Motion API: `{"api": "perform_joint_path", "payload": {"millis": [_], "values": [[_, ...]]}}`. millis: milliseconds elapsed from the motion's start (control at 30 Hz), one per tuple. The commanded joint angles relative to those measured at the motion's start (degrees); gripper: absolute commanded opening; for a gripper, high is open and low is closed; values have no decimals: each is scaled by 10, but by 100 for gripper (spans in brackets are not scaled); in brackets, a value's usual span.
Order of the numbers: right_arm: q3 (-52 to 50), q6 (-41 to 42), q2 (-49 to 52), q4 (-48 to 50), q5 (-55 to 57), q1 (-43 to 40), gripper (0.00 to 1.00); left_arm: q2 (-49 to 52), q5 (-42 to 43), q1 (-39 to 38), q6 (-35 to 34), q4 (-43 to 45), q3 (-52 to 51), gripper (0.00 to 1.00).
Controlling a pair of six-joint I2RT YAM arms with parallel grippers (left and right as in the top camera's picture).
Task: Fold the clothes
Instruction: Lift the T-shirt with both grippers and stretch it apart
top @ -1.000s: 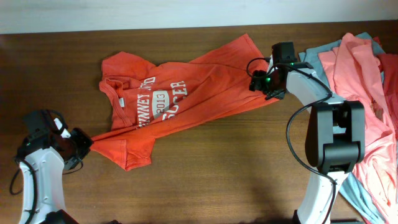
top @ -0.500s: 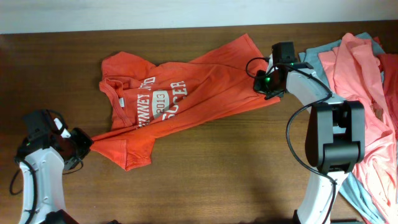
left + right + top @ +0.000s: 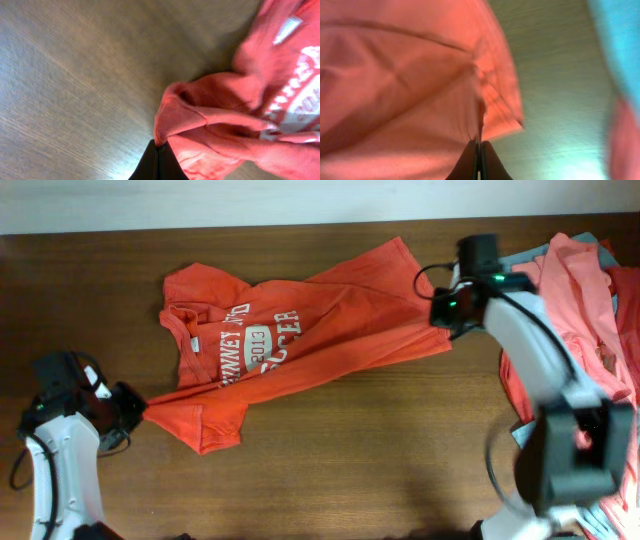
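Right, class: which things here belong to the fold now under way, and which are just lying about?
In the job:
orange-red T-shirt
left gripper, shut on its cloth
right gripper, shut on its edge

Lying about:
pink shirts, heaped by the right arm
teal-grey shirt, under that heap

White-shelled left arm and right arm, black joints, looping black cables; dark jaws

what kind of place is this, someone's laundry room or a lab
Most likely a robot lab bench, not a home: a wooden table, a left gripper and right gripper each pinching an orange-red T-shirt, and a heap of pink and teal-grey shirts at one end.
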Motion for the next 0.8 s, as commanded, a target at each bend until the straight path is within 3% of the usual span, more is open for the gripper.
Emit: {"api": "perform_joint_path", "payload": {"millis": [0,133,433,767], "values": [[6,-18,-140,-47,53,0,4,-45,5,-30,20,-35,79,0],[6,-18,-256,-110,53,0,4,-81,5,-70,42,-111,178,0],[68,-31,-461,-179,100,0,4,-136,51,-73,44,-227,403,0],[237,-79,-494,-227,143,0,4,-176,55,-73,53,-296,616,0]]}}
